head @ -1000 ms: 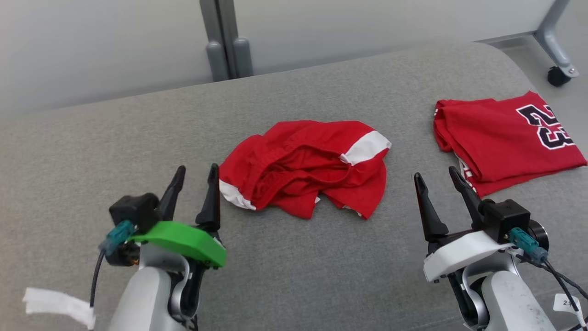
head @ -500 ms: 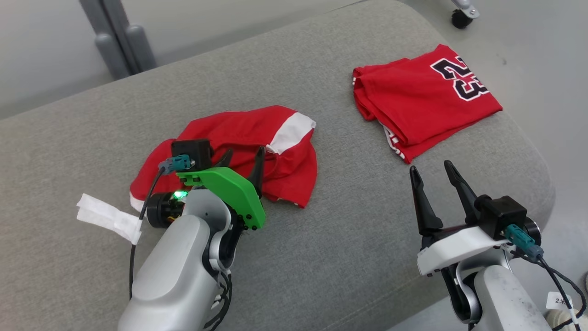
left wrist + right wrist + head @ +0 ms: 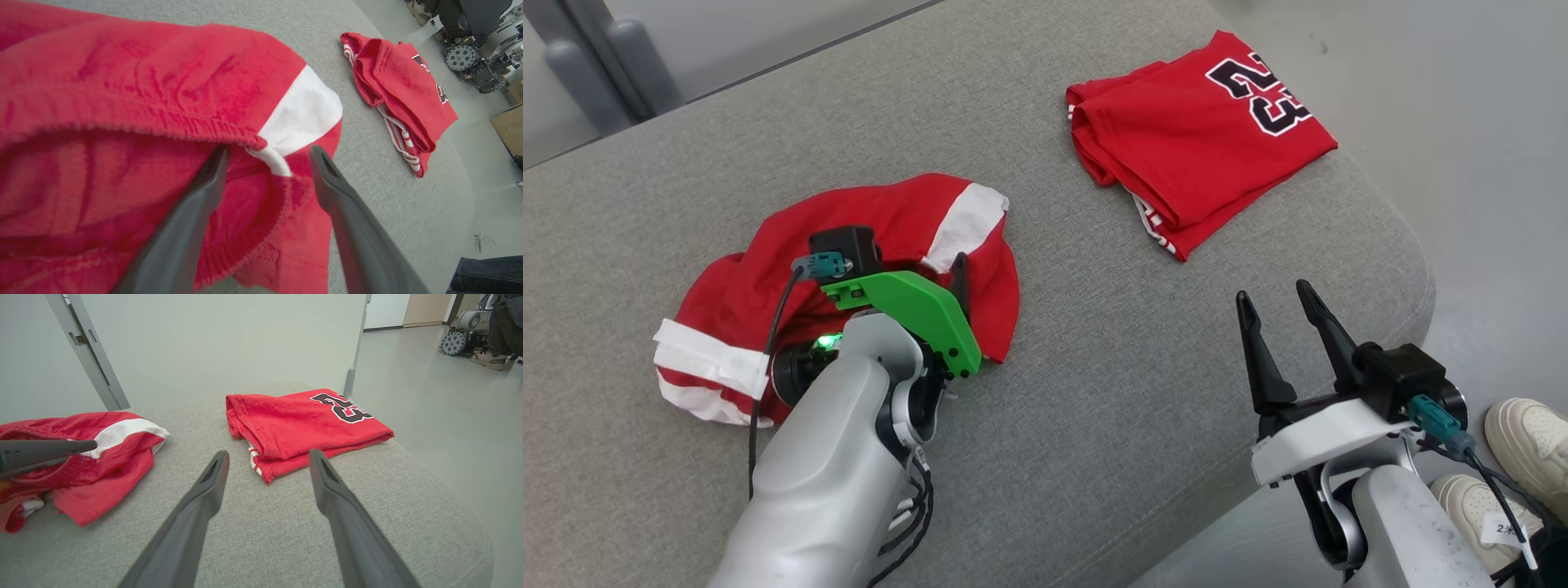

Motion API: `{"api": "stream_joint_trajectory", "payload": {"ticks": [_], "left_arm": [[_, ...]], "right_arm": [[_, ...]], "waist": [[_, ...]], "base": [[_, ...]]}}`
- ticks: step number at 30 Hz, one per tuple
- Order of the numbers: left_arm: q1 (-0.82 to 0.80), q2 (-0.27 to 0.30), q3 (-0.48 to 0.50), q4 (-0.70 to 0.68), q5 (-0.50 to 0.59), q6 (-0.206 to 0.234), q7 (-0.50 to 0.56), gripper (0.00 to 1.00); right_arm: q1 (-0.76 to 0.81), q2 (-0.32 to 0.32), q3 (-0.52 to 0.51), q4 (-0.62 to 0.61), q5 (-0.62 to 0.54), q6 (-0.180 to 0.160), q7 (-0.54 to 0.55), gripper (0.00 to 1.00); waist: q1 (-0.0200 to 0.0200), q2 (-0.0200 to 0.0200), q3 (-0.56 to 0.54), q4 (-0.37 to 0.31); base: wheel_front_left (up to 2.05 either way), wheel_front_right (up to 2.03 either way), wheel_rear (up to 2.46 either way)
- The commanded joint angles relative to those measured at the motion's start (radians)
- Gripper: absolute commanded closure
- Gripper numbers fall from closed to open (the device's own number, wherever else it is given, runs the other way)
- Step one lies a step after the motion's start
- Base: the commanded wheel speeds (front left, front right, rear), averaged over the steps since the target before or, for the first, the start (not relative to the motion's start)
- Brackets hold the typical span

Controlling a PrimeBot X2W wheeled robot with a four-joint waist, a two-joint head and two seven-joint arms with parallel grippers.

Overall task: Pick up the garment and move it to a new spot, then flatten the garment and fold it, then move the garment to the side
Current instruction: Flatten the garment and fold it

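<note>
Left fingers (image 3: 196, 204) were spread apart, straddling the waistband of the crumpled red shorts (image 3: 890, 204) on the grey bench (image 3: 1094, 392); right fingers (image 3: 1255, 351), also apart, hovered empty near the folded jersey (image 3: 1192, 139).

On my right a folded red jersey (image 3: 1176, 147) numbered 23 lies flat on the grey cushion (image 3: 1094, 408), near its far corner. Pale shoes (image 3: 1531, 437) stand on the floor (image 3: 1445, 122) just beside the cushion's edge. Grey posts (image 3: 605, 65) rise behind it.
</note>
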Motion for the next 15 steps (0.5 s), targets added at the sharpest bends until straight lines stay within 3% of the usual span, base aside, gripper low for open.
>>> {"api": "stream_joint_trajectory", "payload": {"ticks": [1, 4, 5, 6, 7, 15], "left_arm": [[-0.023, 0.007, -0.003, 0.018, 0.002, 0.015, -0.005, 0.00], [-0.047, 0.007, -0.024, 0.062, 0.021, 0.017, -0.008, 0.00], [-0.052, 0.007, -0.026, 0.072, 0.016, 0.006, -0.007, 0.27], [-0.057, 0.008, -0.019, 0.078, 0.002, -0.007, -0.020, 0.86], [-0.064, 0.008, -0.019, 0.082, 0.002, -0.016, -0.031, 1.00], [-0.137, 0.006, -0.018, 0.069, -0.016, -0.091, -0.178, 1.00]], "right_arm": [[-0.015, 0.001, 0.003, 0.003, 0.008, -0.002, -0.007, 0.00], [-0.019, 0.001, 0.010, 0.003, 0.012, -0.002, -0.009, 0.00], [-0.019, 0.001, 0.010, 0.003, 0.013, -0.002, -0.009, 0.00], [-0.018, 0.001, 0.010, 0.003, 0.013, -0.002, -0.010, 0.00], [-0.017, 0.001, 0.008, 0.003, 0.014, -0.002, -0.010, 0.00], [-0.007, 0.001, -0.015, 0.005, 0.008, -0.002, -0.010, 0.00]], "waist": [[0.0000, 0.0000, 0.002, -0.002], [0.0000, 0.0000, 0.006, -0.007], [0.0000, 0.0000, 0.007, -0.007], [0.0000, 0.0000, 0.008, -0.007], [0.0000, 0.0000, 0.008, -0.007], [0.0000, 0.0000, 0.002, 0.027]], "base": [[0.00, 0.00, 0.00], [0.00, 0.00, 0.00], [0.00, 0.00, 0.00], [0.00, 0.00, 0.00], [0.00, 0.00, 0.00], [0.00, 0.00, 0.00]]}}
